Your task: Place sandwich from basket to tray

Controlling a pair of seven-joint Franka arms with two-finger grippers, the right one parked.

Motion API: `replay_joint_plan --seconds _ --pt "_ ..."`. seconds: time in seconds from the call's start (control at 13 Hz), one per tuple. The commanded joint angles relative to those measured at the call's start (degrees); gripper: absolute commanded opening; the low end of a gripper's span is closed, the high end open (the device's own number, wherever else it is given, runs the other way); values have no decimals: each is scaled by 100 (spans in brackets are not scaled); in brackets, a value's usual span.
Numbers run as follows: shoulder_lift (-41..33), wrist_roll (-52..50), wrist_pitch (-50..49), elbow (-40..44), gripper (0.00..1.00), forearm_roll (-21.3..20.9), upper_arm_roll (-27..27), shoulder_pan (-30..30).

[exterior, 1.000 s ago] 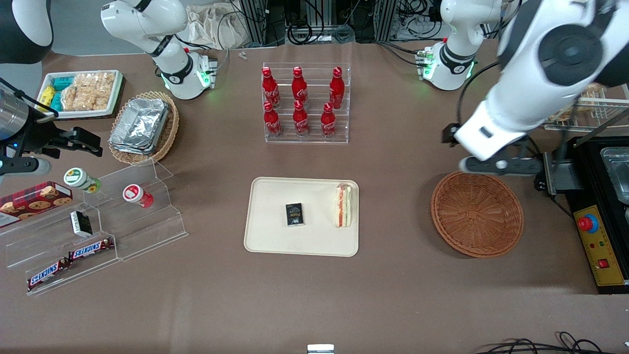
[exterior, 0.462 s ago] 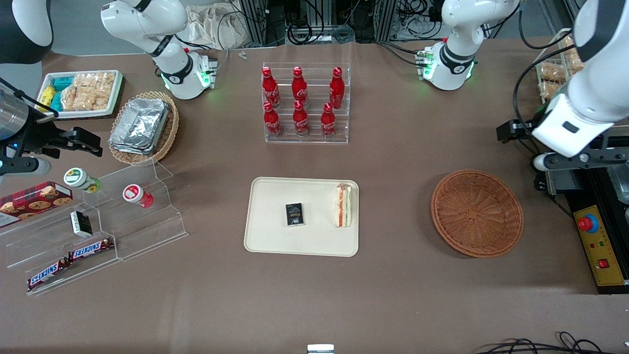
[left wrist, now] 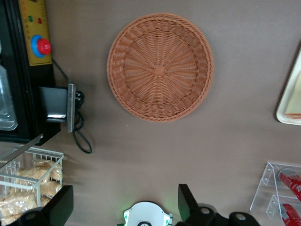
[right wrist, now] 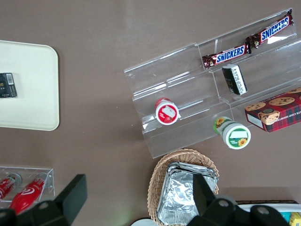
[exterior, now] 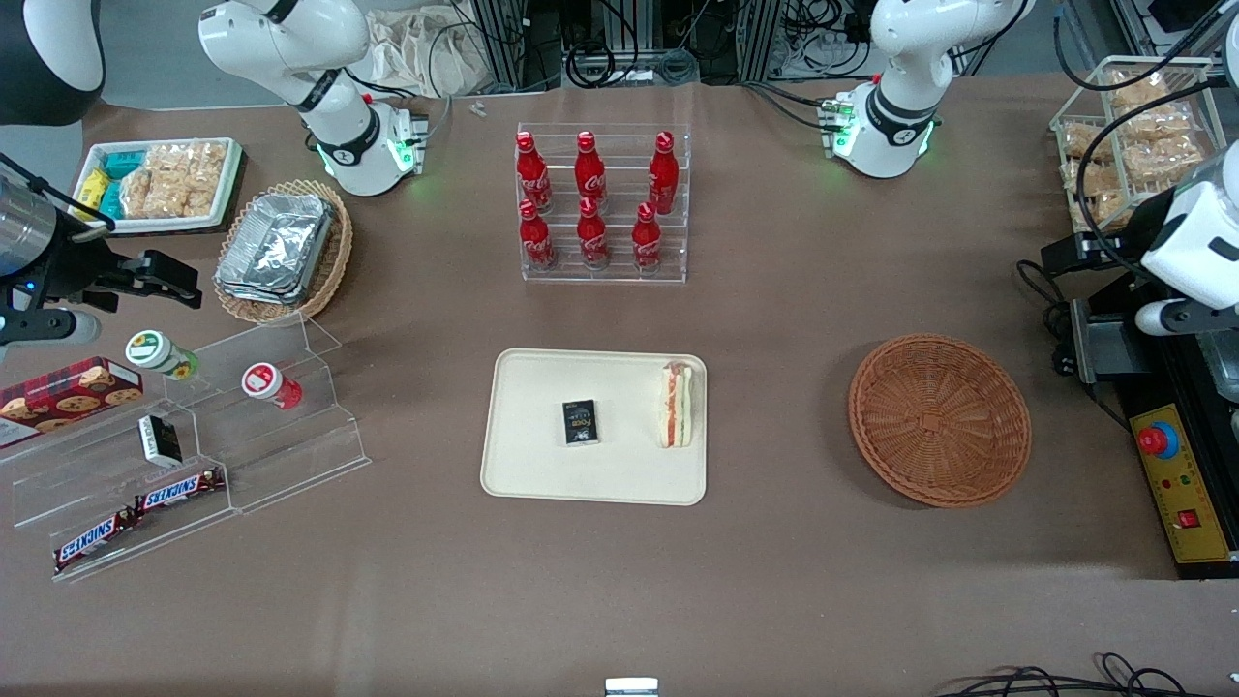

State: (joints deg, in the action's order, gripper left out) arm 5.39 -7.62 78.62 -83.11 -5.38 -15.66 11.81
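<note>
The sandwich (exterior: 677,405) lies on the cream tray (exterior: 542,474), at the tray edge nearest the basket. The orange-brown wicker basket (exterior: 939,419) is empty; it also shows in the left wrist view (left wrist: 160,66). My left gripper (left wrist: 124,207) is open and holds nothing. It hangs high above the table at the working arm's end (exterior: 1173,316), beside the basket and farther from the front camera than it. A strip of the tray (left wrist: 290,101) shows in the left wrist view, and its other end shows in the right wrist view (right wrist: 28,103).
A small black box (exterior: 580,422) lies on the tray beside the sandwich. A black machine with a red button (exterior: 1158,440) stands beside the basket. A white wire rack of snacks (exterior: 1133,145) and a clear stand of red bottles (exterior: 600,203) are farther back.
The left arm has swung away from above the basket's rim toward the working arm's end of the table, uncovering the wire rack. Sandwich, tray and basket have not moved.
</note>
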Motion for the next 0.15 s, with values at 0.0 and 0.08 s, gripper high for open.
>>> replay_joint_plan --seconds 0.0,0.08 --pt "-389 226 56 -389 100 230 1178 -943" --pt "-398 226 100 -416 100 309 1197 -935"
